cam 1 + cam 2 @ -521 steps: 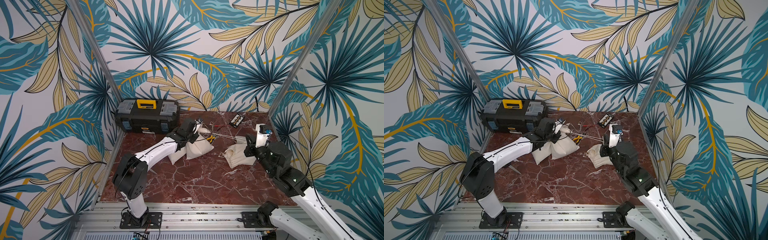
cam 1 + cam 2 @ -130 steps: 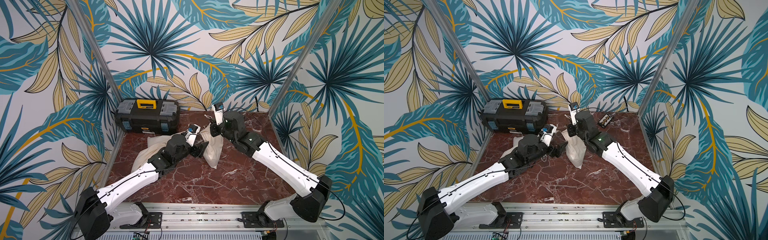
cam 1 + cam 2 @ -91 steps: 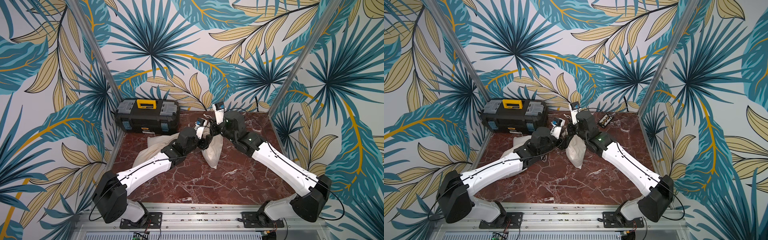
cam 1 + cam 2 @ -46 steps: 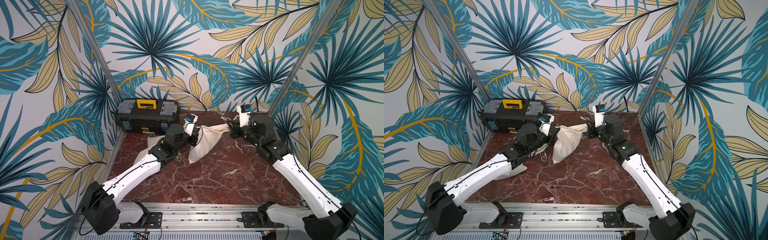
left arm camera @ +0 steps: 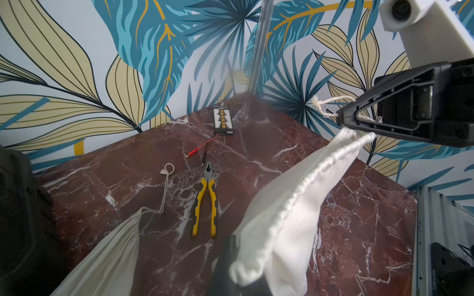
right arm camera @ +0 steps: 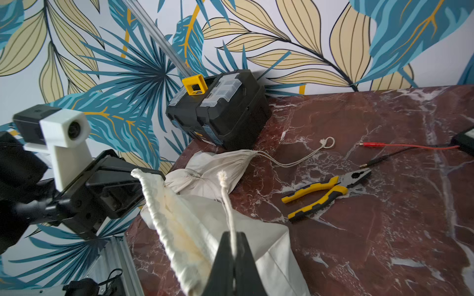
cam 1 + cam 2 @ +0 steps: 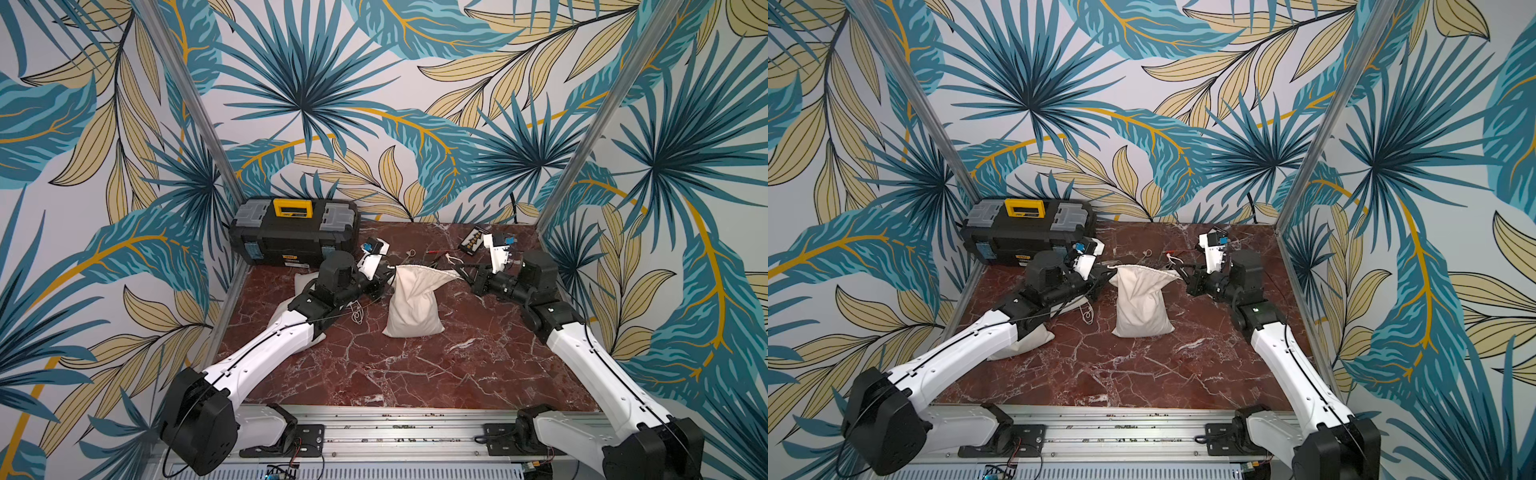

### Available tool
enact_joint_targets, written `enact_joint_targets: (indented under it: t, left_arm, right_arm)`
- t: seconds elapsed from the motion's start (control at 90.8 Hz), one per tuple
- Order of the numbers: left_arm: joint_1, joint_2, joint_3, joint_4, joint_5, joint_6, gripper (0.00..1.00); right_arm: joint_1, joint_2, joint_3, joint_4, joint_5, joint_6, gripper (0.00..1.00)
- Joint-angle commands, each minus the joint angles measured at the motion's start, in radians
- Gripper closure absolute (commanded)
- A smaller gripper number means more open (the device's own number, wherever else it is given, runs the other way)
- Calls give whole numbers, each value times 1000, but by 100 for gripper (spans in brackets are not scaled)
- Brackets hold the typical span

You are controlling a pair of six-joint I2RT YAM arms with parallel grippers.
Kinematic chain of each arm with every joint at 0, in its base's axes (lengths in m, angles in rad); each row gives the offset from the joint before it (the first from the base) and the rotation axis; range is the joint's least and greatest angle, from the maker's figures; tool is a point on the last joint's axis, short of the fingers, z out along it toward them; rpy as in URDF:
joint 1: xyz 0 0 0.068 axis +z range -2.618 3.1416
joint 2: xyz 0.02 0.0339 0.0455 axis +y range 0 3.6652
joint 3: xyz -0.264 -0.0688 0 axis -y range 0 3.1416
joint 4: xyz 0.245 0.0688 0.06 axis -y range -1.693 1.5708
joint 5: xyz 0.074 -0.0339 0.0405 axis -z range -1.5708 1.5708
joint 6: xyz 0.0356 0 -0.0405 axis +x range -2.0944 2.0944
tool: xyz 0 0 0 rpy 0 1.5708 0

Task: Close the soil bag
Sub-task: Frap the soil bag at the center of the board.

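The soil bag (image 7: pixel 413 305) is a cream cloth drawstring sack standing on the red marble table (image 7: pixel 415 374) between my two arms in both top views. My left gripper (image 7: pixel 390 275) is shut on the left end of the bag's gathered rim (image 5: pixel 302 184). My right gripper (image 7: pixel 463 276) is at the rim's right end, shut on the white drawstring (image 6: pixel 228 205). In the right wrist view the cord runs straight up from the right gripper (image 6: pixel 233 243). The rim is stretched taut between the two grippers. The left gripper (image 5: pixel 236 266) is in plain sight in both top views.
A second cream bag (image 7: pixel 1021 345) with a loose cord lies under my left arm. A black toolbox (image 7: pixel 293 232) with a yellow handle stands at the back left. Yellow pliers (image 5: pixel 205 202), red and black leads (image 6: pixel 410 146) and a small black board (image 7: pixel 471 241) lie behind the bag.
My left gripper closed on the bag's rim. Both grippers then moved apart, stretching the mouth flat. The bag has swung from tilted to upright on the table.
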Motion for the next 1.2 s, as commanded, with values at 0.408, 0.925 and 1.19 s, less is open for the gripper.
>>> enact_joint_targets:
  t: [0.408,0.925,1.19]
  left_arm:
    - [-121,-168,112,-112,-158,135,32]
    - [-253,254,305,135,-141,244,29]
    - [-253,319,328,224,-112,250,66]
  right_arm:
    - [158,81,219,107,186,-54,100]
    - [194,73,193,107,150,-39,99]
    - [195,72,199,78,165,-66,94]
